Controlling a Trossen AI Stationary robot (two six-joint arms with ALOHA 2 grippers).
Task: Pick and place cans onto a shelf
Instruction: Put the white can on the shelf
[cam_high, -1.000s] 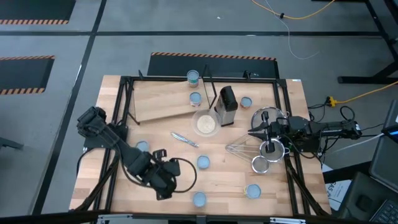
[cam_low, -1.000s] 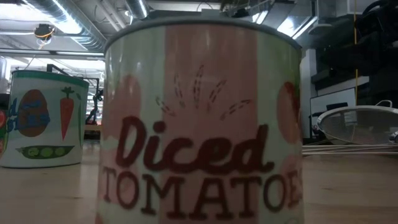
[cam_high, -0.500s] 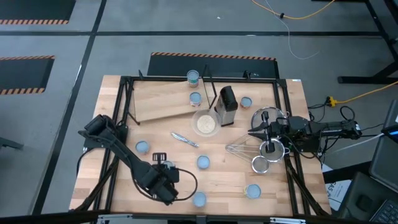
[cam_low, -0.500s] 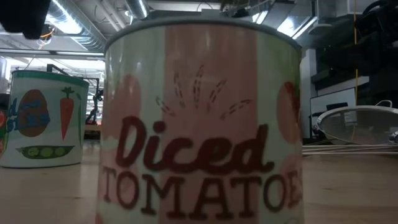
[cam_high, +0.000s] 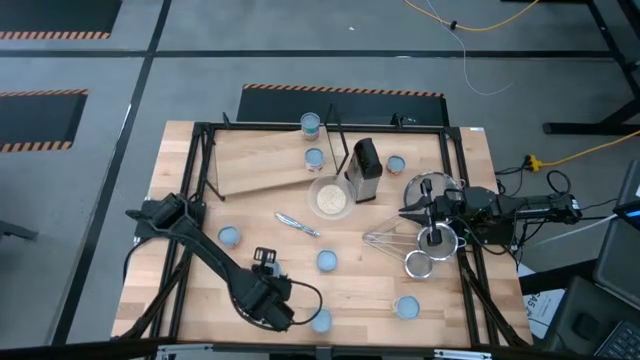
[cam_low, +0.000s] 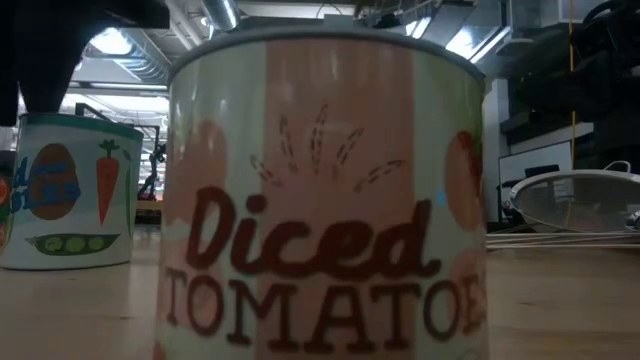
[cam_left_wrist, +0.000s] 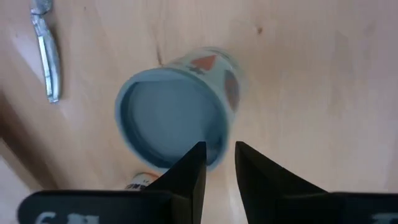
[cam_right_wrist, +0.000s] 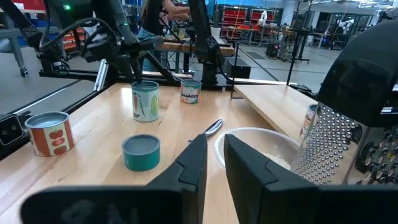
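high view: left gripper (cam_high: 290, 316) low at near edge of surface (cam_high: 360, 290), just beside can (cam_high: 320, 320); two more cans (cam_high: 314, 157) on shelf (cam_high: 255, 165). left wrist view alone shows fingers (cam_left_wrist: 189, 177) slightly parted, holding nothing, above can's rim. low view filled by diced tomatoes can (cam_low: 325, 190). right gripper (cam_right_wrist: 211, 155) by strainers (cam_high: 430, 240), fingers narrowly apart, empty, facing bowl (cam_right_wrist: 255, 146).

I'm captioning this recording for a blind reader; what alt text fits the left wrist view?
Seen from above, a can with a pale blue top stands on the wooden table, just beyond the left gripper, whose two dark fingers are slightly apart and hold nothing. A small metal tool lies farther off.
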